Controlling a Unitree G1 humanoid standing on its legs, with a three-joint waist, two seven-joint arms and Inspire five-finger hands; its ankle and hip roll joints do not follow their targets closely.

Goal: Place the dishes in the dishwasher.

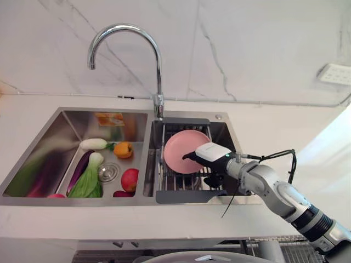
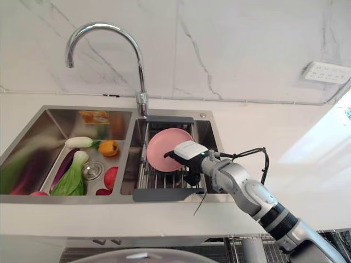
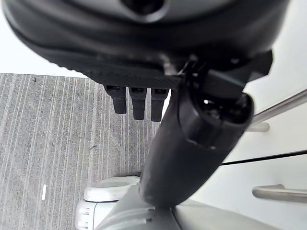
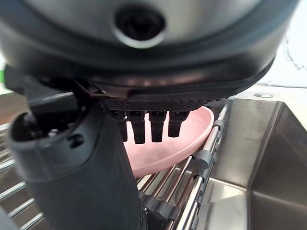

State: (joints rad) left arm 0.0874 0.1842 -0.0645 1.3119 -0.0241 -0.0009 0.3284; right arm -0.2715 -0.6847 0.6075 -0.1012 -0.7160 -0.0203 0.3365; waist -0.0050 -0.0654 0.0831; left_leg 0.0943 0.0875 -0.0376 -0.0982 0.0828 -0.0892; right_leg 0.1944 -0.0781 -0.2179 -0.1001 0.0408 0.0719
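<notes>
A pink plate [image 1: 176, 147] leans in the wire rack [image 1: 181, 187] that sits in the sink's right basin. My right hand [image 1: 211, 155] reaches in from the right, and its straight fingers [image 4: 151, 125] reach over the plate's [image 4: 194, 136] face. The thumb [image 4: 91, 177] stands apart from the plate, so the hand is open with nothing in it. My left hand [image 3: 144, 48] hangs over a grey striped floor with its fingers [image 3: 138, 101] relaxed and open, holding nothing.
The left basin [image 1: 66, 131] holds vegetables and fruit: an orange pepper [image 1: 123, 149], a red fruit [image 1: 129, 179], bok choy [image 1: 88, 181], an eggplant [image 1: 79, 167]. A tall curved faucet [image 1: 157, 60] rises behind the divider. White counter surrounds the sink. A wire rack [image 1: 299, 249] shows below the counter's right end.
</notes>
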